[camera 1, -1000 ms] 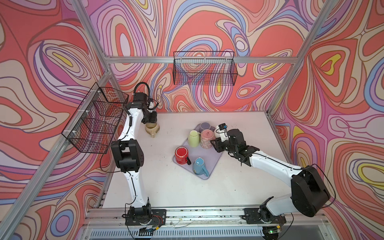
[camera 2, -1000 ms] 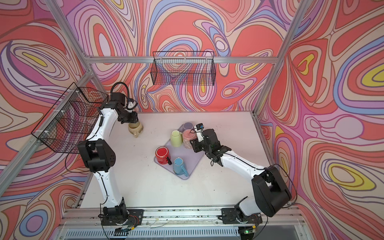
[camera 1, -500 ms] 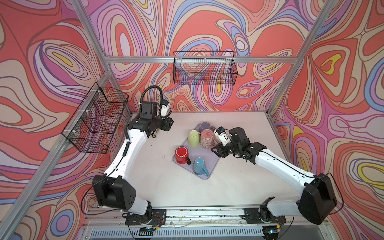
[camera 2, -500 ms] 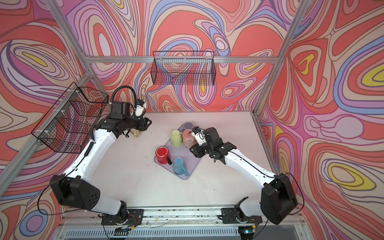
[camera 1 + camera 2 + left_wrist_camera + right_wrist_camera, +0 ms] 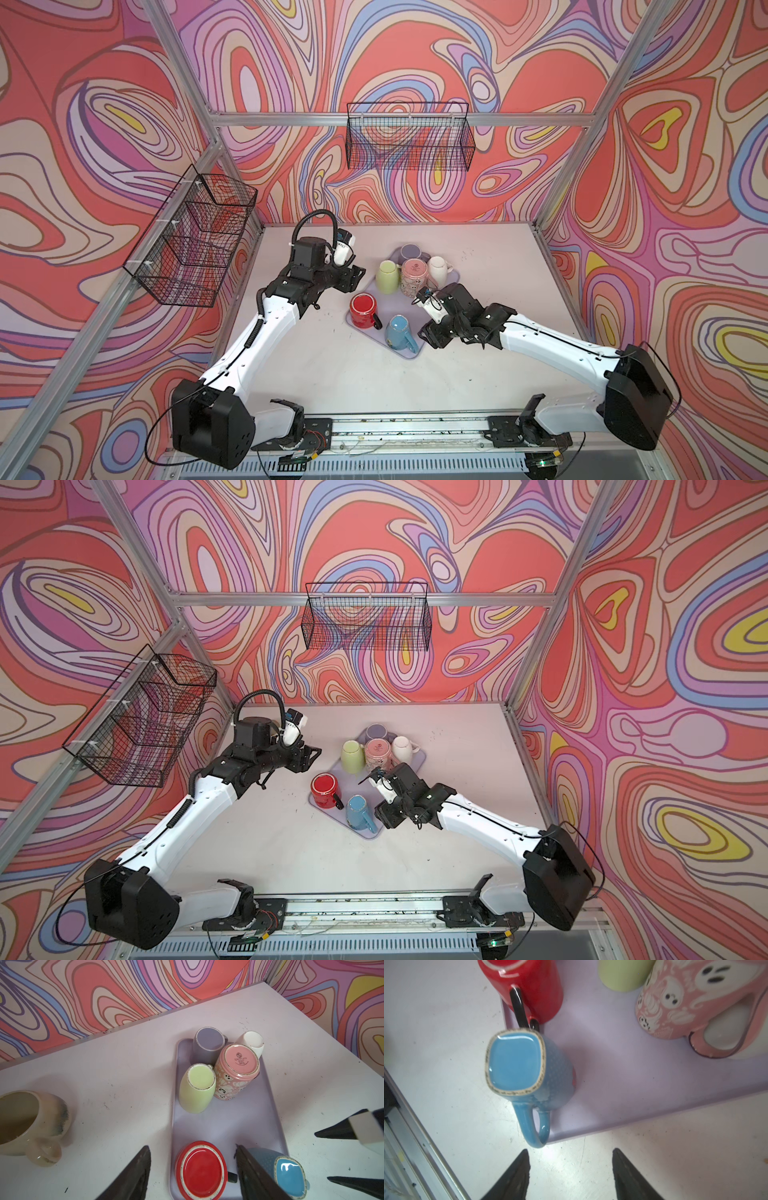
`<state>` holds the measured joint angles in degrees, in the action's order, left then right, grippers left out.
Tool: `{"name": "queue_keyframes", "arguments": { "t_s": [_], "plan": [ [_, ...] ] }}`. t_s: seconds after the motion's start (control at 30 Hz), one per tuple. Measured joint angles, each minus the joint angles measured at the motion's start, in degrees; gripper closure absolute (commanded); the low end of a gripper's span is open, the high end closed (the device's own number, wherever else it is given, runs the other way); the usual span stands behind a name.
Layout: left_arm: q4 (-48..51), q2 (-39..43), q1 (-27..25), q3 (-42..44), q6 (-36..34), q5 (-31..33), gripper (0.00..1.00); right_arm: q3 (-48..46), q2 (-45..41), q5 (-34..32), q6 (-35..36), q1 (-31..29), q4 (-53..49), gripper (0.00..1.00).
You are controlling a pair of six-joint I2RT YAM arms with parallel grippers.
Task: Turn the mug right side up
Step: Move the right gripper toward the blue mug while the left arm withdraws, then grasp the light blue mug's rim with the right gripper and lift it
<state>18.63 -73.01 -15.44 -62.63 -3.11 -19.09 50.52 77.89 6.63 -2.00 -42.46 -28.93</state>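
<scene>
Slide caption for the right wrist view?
Open right gripper poised beside the upside-down blue mug on the lilac tray.

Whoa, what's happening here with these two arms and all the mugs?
Two robot arms are working at turning mugs right side up. Six mugs sit bottoms-up on a lilac tray, and a beige mug stands upright on the table beside it. Both pincers are open and empty. The left pincer hovers near the red mug. The right pincer is beside the blue mug, at the tray's edge.
</scene>
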Motion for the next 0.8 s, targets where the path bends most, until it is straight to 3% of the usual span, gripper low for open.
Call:
{"name": "queue_keyframes", "arguments": {
  "t_s": [0.57,0.8],
  "plan": [
    [-1.8,0.3,-0.4,0.2,0.8,-0.9,0.32,-3.4,2.0,-0.2,-2.1,-4.8,4.9,0.40],
    [-1.8,0.3,-0.4,0.2,0.8,-0.9,0.32,-2.8,6.7,-0.8,-2.3,-7.8,6.5,0.42]
  ]
}}
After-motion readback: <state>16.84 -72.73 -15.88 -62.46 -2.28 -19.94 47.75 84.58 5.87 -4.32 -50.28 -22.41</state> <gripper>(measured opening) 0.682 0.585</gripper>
